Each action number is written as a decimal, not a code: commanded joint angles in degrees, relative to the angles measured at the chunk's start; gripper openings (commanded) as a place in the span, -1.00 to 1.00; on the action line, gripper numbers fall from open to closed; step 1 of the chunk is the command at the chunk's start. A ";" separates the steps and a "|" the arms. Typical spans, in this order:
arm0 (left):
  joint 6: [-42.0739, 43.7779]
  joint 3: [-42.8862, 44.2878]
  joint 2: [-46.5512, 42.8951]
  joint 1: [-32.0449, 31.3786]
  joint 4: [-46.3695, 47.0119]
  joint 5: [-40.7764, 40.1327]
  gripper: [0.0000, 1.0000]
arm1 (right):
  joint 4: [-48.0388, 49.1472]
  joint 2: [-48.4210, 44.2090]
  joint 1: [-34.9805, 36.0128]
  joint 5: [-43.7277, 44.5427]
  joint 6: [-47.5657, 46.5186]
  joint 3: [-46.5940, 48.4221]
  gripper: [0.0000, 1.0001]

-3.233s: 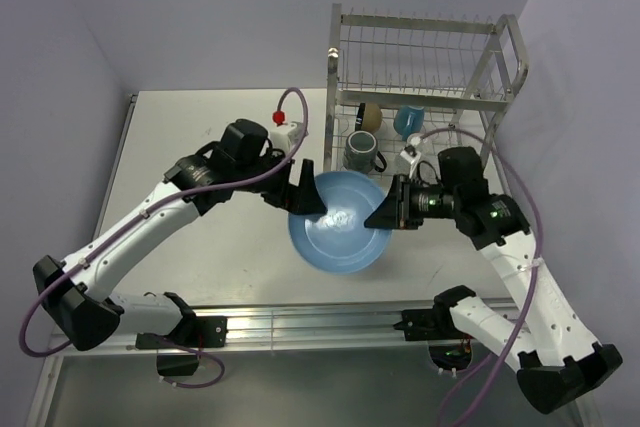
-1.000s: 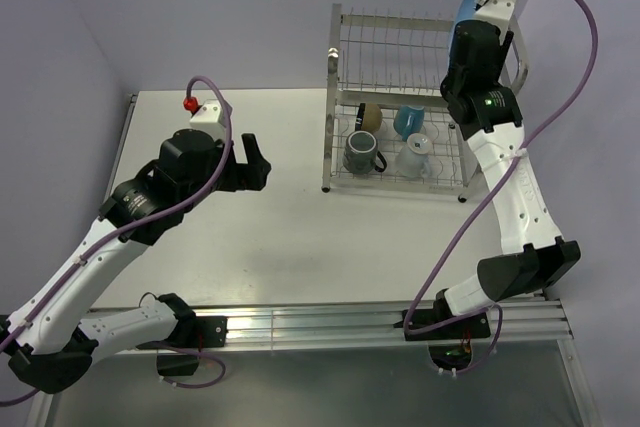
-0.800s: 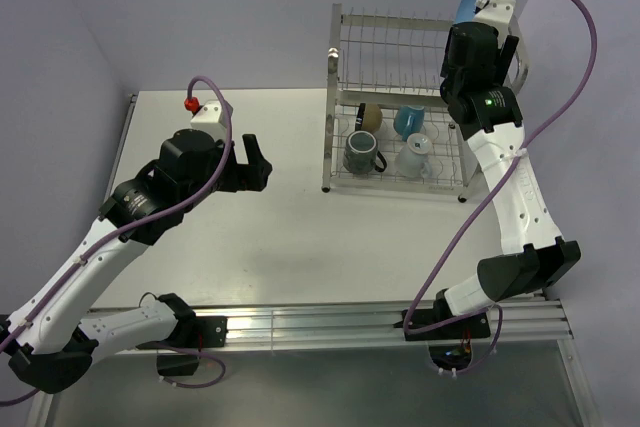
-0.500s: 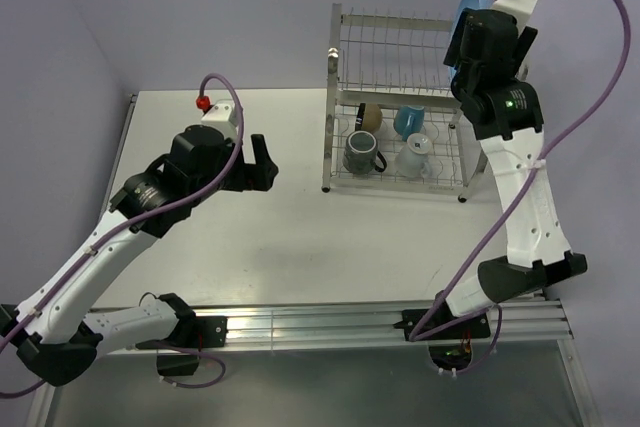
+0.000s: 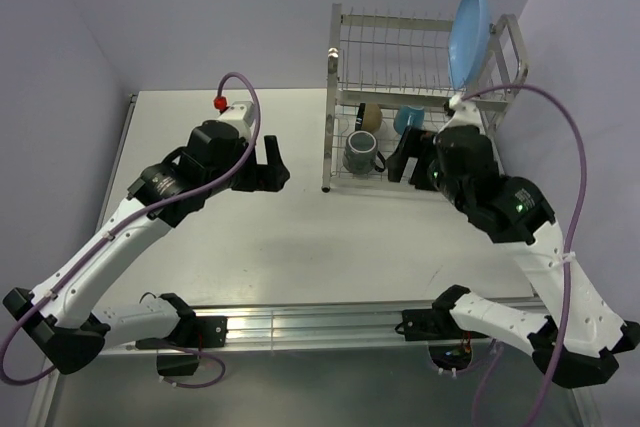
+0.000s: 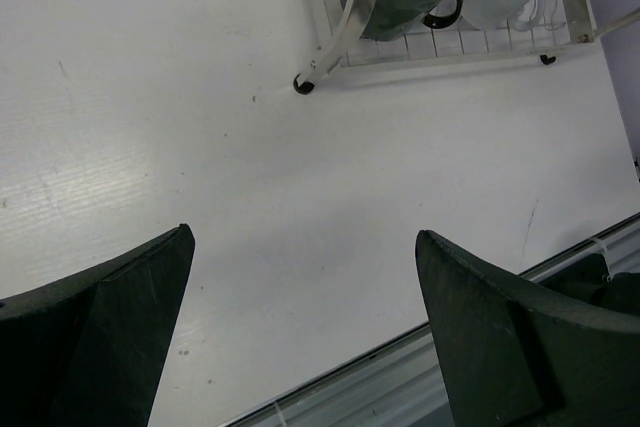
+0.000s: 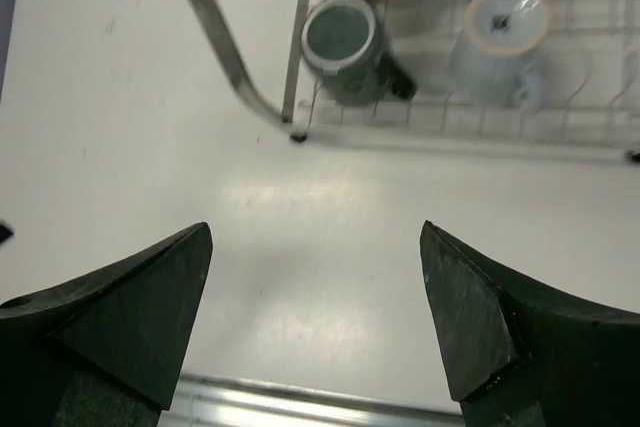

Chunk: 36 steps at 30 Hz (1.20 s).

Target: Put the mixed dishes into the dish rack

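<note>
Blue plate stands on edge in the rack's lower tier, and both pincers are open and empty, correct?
No: the light blue plate stands on edge in the upper tier of the dish rack, not the lower, as the top external view shows. The left pincer and right pincer are open and empty.

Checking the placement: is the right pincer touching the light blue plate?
Apart. Top external: right pincer low before the dish rack, light blue plate upright on its top tier.
</note>
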 commanded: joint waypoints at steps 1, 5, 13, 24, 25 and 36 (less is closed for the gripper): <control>-2.01 0.90 1.30 0.39 0.88 3.55 0.99 | -0.80 -5.08 3.50 -4.06 8.77 -7.57 0.84; -3.33 -0.07 2.27 0.74 1.32 5.92 0.98 | -2.03 -8.07 3.94 -4.49 10.88 -13.48 0.85; -5.09 -1.39 5.60 2.41 1.41 11.63 0.98 | 3.05 -8.17 3.86 -10.46 12.64 -20.51 0.89; -4.65 -0.77 12.64 3.29 -2.37 19.46 0.98 | 9.83 1.14 3.59 -12.32 10.45 -22.99 0.91; -4.65 -0.86 12.90 3.20 -2.63 19.72 0.98 | 10.00 1.67 3.59 -12.23 10.19 -22.99 0.91; -4.21 -5.43 12.55 3.73 -2.28 21.13 0.98 | 17.29 7.92 1.84 -21.62 13.87 -32.99 0.92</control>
